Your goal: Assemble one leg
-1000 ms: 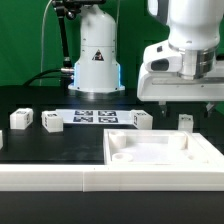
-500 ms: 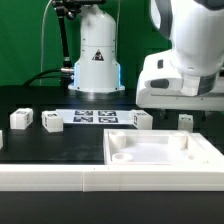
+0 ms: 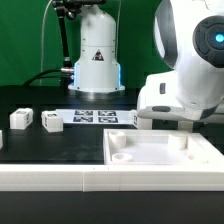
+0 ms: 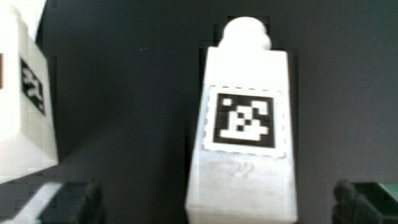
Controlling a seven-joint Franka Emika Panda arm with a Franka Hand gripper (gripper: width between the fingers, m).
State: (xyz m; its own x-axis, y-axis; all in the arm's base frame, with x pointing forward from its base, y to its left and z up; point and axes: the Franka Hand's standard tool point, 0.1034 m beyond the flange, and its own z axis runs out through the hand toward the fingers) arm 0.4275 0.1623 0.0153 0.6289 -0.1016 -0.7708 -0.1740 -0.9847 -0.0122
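In the wrist view a white square-sided leg (image 4: 246,130) with a black-and-white tag on its upper face lies on the black table. It lies lengthwise between my two dark fingertips (image 4: 63,202). My gripper (image 4: 217,205) is open, with one finger on each side of the leg and a gap to each. In the exterior view my hand (image 3: 185,100) hangs low at the exterior view's right, behind the large white panel (image 3: 160,152). It hides my fingers and part of that leg.
Two more small white tagged parts (image 3: 20,118) (image 3: 52,121) stand at the exterior view's left, and one (image 3: 141,120) stands beside my hand. The marker board (image 3: 95,116) lies before the robot base (image 3: 97,60). Another white part (image 4: 22,100) lies close beside the leg.
My arm has come down slightly. The hand now sits low over the table and partly covers the small part seen there earlier.
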